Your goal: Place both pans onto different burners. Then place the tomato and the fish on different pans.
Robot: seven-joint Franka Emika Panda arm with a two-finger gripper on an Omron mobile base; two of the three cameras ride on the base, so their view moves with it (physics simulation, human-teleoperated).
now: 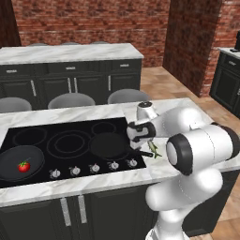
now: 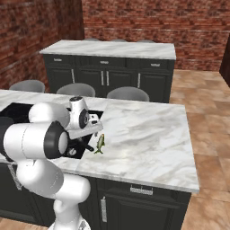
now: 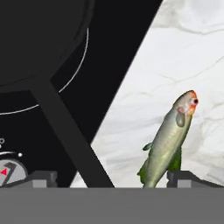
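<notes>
One black pan sits on the cooktop's front left burner with the red tomato inside it. The other pan rests on a right-hand burner, its handle pointing toward the marble counter. The greenish-silver fish lies on the marble just right of the cooktop edge. My gripper hovers open above the right-hand pan's handle. The fish lies to the right of the fingertips, and nothing is gripped.
Free burners lie between the two pans. Small silver knobs line the cooktop's front edge. Marble counter stretches to the right. Grey stools stand behind the counter, with a second island beyond.
</notes>
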